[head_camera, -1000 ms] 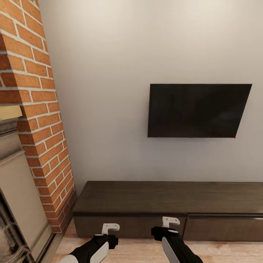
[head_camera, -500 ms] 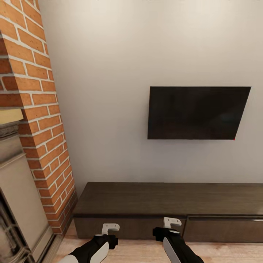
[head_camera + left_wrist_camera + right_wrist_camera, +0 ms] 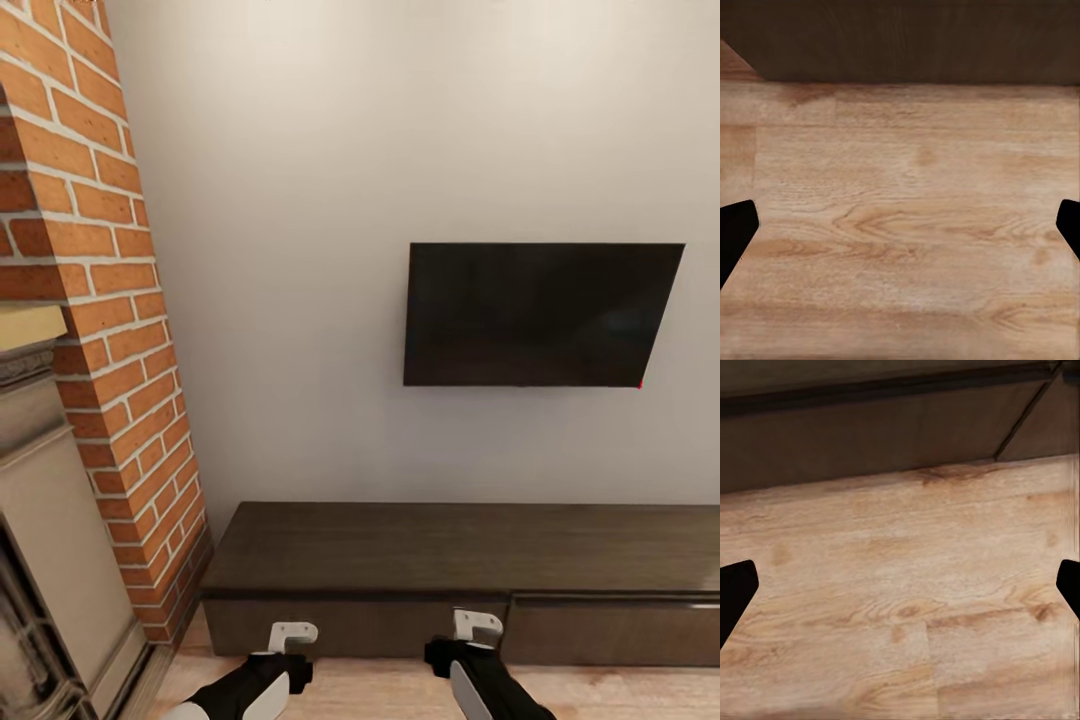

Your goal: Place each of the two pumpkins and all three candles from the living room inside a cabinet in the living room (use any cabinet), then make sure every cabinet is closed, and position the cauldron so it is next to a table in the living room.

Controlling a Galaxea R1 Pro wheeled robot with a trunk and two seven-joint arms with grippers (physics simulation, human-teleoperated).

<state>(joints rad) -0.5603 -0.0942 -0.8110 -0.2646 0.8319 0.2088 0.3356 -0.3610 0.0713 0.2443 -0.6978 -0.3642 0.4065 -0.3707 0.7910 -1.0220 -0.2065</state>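
The long low dark-brown wooden cabinet (image 3: 460, 575) is standing against the pale wall, its plain front panels sitting flush and closed as far as the head view shows. A flat black screen (image 3: 540, 314) is hanging on the wall above it, and a red brick column (image 3: 100, 330) is rising beside an ornate grey fireplace (image 3: 50, 560).

The left tool (image 3: 285, 640) and the right tool (image 3: 470, 632) are hovering low over the light wooden plank floor (image 3: 907, 225), just in front of the cabinet. In each wrist view the dark fingertips (image 3: 735, 232) (image 3: 735, 592) are sitting at opposite edges, so both tools are spread wide apart, gripping nothing.
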